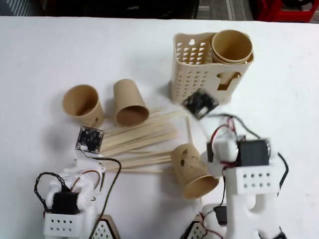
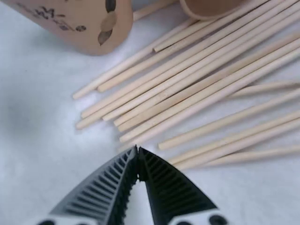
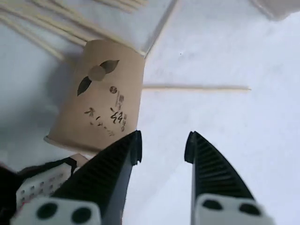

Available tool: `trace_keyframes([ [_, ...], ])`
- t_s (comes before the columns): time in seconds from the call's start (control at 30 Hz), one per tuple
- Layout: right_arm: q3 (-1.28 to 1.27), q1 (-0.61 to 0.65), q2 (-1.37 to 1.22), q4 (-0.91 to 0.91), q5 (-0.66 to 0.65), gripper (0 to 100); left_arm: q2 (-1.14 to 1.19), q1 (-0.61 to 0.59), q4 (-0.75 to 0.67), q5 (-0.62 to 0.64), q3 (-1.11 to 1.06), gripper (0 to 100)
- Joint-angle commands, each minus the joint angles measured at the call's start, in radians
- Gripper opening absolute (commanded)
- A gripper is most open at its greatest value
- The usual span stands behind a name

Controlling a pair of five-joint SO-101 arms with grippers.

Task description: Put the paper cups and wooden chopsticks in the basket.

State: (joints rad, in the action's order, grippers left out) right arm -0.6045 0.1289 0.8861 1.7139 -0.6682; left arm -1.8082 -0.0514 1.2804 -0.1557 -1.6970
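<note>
While the left hand (image 2: 138, 153) hangs low over the counter (image 1: 40, 59) with its fingers pressed together on nothing, most of the task lies loose. At far left of the high view an open cup (image 1: 82, 103) seems to stand mouth up. Just beside it a tipped cup (image 1: 130, 102) lies on its side, mouth toward the arms. Below those two, the chopsticks (image 1: 142, 139) fan across the counter in a loose sheaf, none in the basket that we can see.

We judge the left hand is aimed at that sheaf. Its wrist view adds what the overhead layout cannot: the shut tips sit just short of the nearest stick ends, touching none.

Further right, a stray chopstick (image 1: 189, 129) lies apart from the sheaf, and a fallen cup (image 1: 193, 170) rests on its side near the right arm. The right wrist view shows the right hand (image 3: 163, 143) with its fingers apart, the cup beside one finger and not between them. We read that as a hand readied for the cup wall, not yet lined up.

At the right, the basket (image 1: 197, 74) stands upright with nested cups (image 1: 232, 47) already in its right-hand side.
</note>
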Motion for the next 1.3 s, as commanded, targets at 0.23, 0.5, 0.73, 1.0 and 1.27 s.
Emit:
trace_keyframes([
  [0.23,-0.198,0.019,0.257,0.005,-0.264,15.9,-0.013,-0.007,0.005,0.005,0.005,3],
  [0.5,-0.193,0.019,0.265,0.005,-0.427,15.9,-0.013,-0.007,0.005,0.005,0.005,3],
  [0.73,-0.198,0.019,0.266,0.008,-0.600,15.9,-0.013,-0.007,0.005,0.005,0.005,3],
  [1.0,-0.338,0.114,0.265,0.007,-0.600,15.9,-0.013,-0.007,0.005,0.005,0.005,3],
  [1.27,-0.304,0.328,0.265,-0.022,-0.393,15.9,-0.013,-0.007,0.005,0.005,0.005,3],
])
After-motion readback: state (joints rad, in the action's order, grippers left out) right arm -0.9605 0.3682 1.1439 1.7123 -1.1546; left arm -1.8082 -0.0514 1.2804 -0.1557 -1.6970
